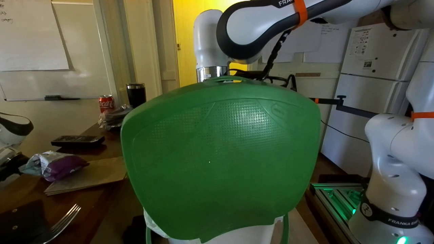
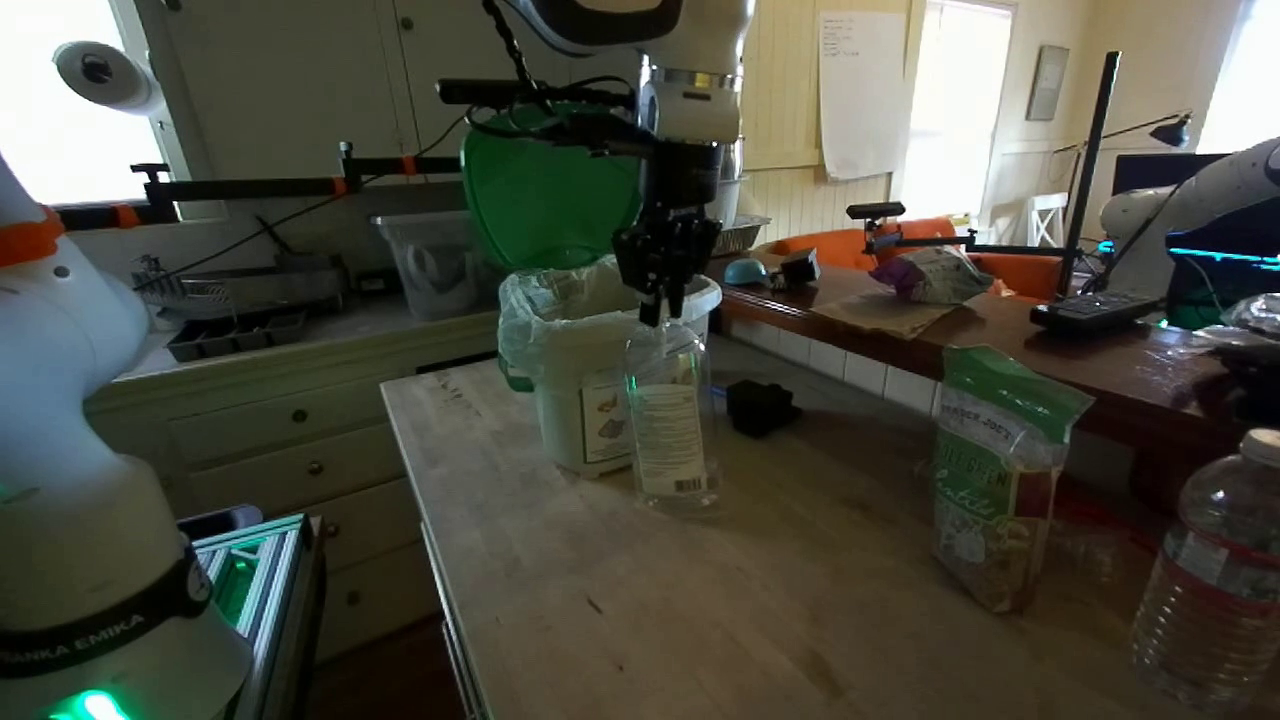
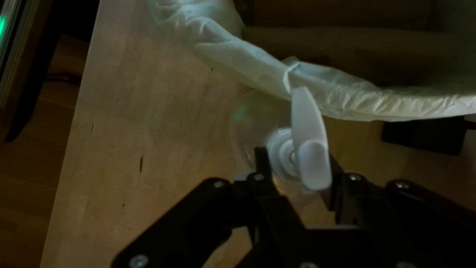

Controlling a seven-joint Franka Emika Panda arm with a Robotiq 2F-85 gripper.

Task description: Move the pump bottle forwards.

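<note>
The pump bottle point(image 2: 672, 440) is clear with a pale printed label. It stands upright on the wooden table, close in front of the white bin. Its white pump head point(image 3: 311, 149) and collar show from above in the wrist view, with the clear body blurred below. My gripper point(image 2: 664, 306) points straight down over the bottle's top. In the wrist view the black fingers point(image 3: 297, 162) are on both sides of the collar and look shut on it; the right contact is partly hidden by the pump head. The green lid hides the bottle and fingers in an exterior view.
A white bin point(image 2: 560, 390) with a plastic liner point(image 3: 260, 67) stands directly behind the bottle, its green lid point(image 1: 217, 159) raised. A black block point(image 2: 760, 408) lies beside the bin. A snack bag point(image 2: 1000, 480) and water bottle point(image 2: 1215, 580) stand on the table point(image 2: 560, 580).
</note>
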